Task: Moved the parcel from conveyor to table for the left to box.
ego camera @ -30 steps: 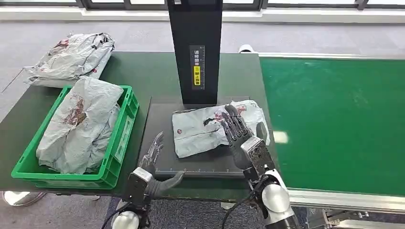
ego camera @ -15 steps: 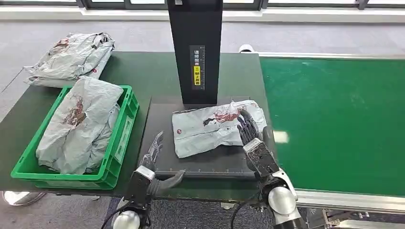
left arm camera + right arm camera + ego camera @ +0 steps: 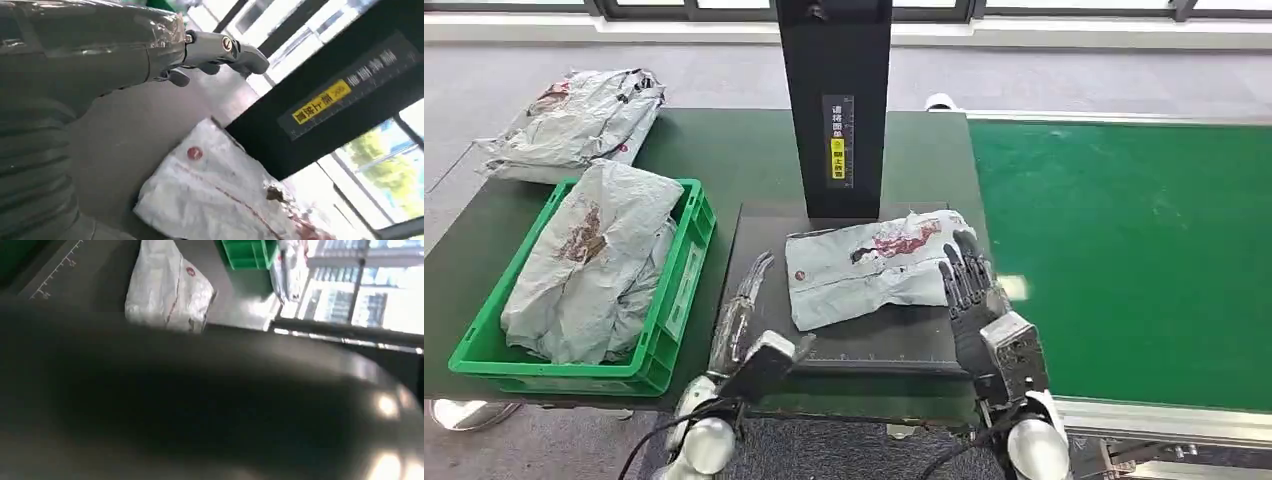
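Observation:
A grey plastic parcel (image 3: 872, 268) with red marks lies flat on the dark scale plate (image 3: 844, 345) in front of the black post. The same parcel (image 3: 220, 195) (image 3: 167, 287) lies free in both wrist views. My right hand (image 3: 974, 295) is at the parcel's right edge, fingers spread, holding nothing. My left hand (image 3: 742, 318) hovers over the plate's left edge, fingers stretched forward, a short way from the parcel. My left hand's fingers (image 3: 225, 50) hang above the plate.
A green crate (image 3: 674, 300) at the left holds a large grey parcel (image 3: 589, 260). Another grey parcel (image 3: 574, 120) lies on the table behind it. The black post (image 3: 834, 100) stands behind the plate. The green conveyor (image 3: 1124, 250) runs along the right.
My right hand has slid off the parcel to the right and drawn back, leaving it on the plate. My left hand has turned and stretched forward.

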Controlling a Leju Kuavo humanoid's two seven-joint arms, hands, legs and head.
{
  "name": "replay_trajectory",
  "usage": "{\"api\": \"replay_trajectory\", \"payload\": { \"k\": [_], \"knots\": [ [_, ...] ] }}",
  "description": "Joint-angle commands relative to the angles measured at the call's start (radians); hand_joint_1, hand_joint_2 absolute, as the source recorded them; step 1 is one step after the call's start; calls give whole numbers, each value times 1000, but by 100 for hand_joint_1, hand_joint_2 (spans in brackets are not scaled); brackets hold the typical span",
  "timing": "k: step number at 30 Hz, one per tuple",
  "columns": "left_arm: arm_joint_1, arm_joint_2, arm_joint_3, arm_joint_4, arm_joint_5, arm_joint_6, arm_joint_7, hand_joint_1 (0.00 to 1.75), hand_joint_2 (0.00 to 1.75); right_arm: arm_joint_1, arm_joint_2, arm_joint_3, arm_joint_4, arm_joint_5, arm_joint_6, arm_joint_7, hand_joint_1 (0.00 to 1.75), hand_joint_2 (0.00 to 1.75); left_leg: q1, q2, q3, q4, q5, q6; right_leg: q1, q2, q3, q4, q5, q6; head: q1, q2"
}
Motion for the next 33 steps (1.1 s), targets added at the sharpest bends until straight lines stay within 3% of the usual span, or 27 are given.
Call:
{"api": "replay_trajectory", "payload": {
  "k": [1,4,13,14,18,19,33],
  "knots": [
    [-371,-35,-179,456,-208,21,69,0,175,44,34,-63,-56,-9,18,-5,0,175,0,-5,-2,1,2,1,0,-9,1,0,0,0,0,0],
    [-443,-32,-212,544,-230,2,89,0,175,34,49,-65,-61,-19,33,-9,0,175,0,-4,-2,0,3,1,1,-8,0,-1,1,0,0,0],
    [-517,-36,-265,736,-245,2,85,0,175,72,56,-48,-73,-19,48,-10,0,175,0,-1,0,0,1,1,1,-4,2,-1,1,0,0,0],
    [-526,-38,-265,746,-244,-3,90,38,175,71,58,-46,-73,-19,49,-10,0,175,1,0,0,0,2,1,1,-5,2,-2,1,0,0,0],
    [-543,-42,-261,768,-239,-9,98,38,175,67,59,-44,-72,-19,50,-10,0,175,0,2,-1,0,2,1,1,-3,0,-1,2,0,0,0],
    [-551,-45,-261,783,-236,-11,101,175,175,67,58,-44,-72,-18,50,-10,0,175,0,2,-1,1,1,1,1,-1,0,-1,1,0,0,0],
    [-602,-47,-277,899,-220,-53,94,175,175,75,45,-43,-85,-24,36,-14,0,175,0,2,-1,1,1,1,0,-1,0,0,1,0,0,0]
  ]
}}
